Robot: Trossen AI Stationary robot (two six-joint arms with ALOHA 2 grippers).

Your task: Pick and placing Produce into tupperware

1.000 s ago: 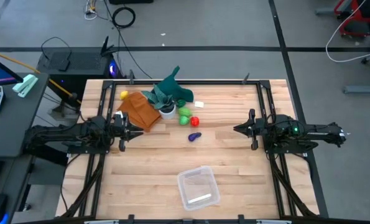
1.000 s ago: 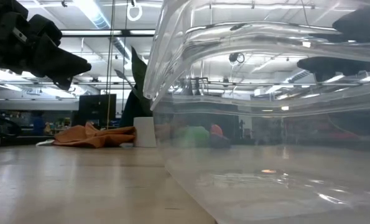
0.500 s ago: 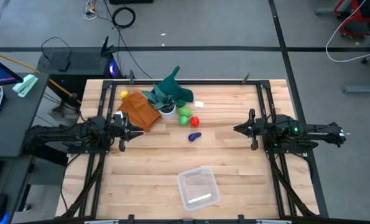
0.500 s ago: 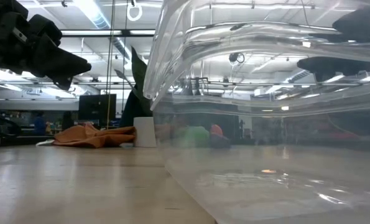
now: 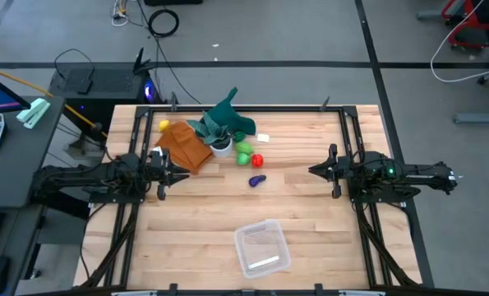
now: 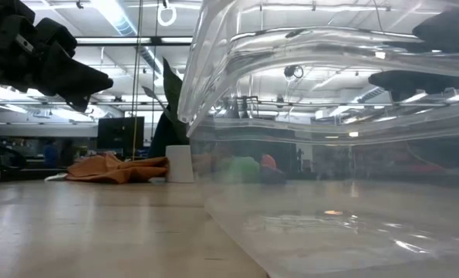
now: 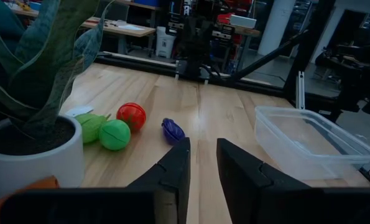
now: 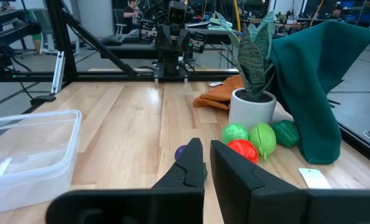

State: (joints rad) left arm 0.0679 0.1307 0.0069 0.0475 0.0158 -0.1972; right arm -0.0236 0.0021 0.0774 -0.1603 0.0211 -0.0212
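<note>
In the high view the produce lies mid-table: three green pieces [image 5: 243, 153], a red one [image 5: 257, 160] and a purple one [image 5: 257, 180], resting on the wood. A yellow one [image 5: 163, 125] sits by the far-left corner. The clear tupperware [image 5: 262, 247] stands near the near edge. My left gripper [image 5: 178, 170] hovers left of the produce, part open, holding nothing; its wrist view shows its fingers [image 7: 202, 142] pointing toward the purple piece [image 7: 172, 130]. My right gripper [image 5: 314, 171] hovers on the right, shut [image 8: 206, 144], with the red piece [image 8: 242, 149] ahead.
A white pot with teal-green leaves [image 5: 221, 146] stands beside the green pieces. An orange-brown cloth [image 5: 185, 146] lies left of it and a teal cloth [image 5: 228, 119] behind it. A small white card [image 5: 263, 137] lies nearby. In the low view the tupperware wall [image 6: 329, 154] fills the right side.
</note>
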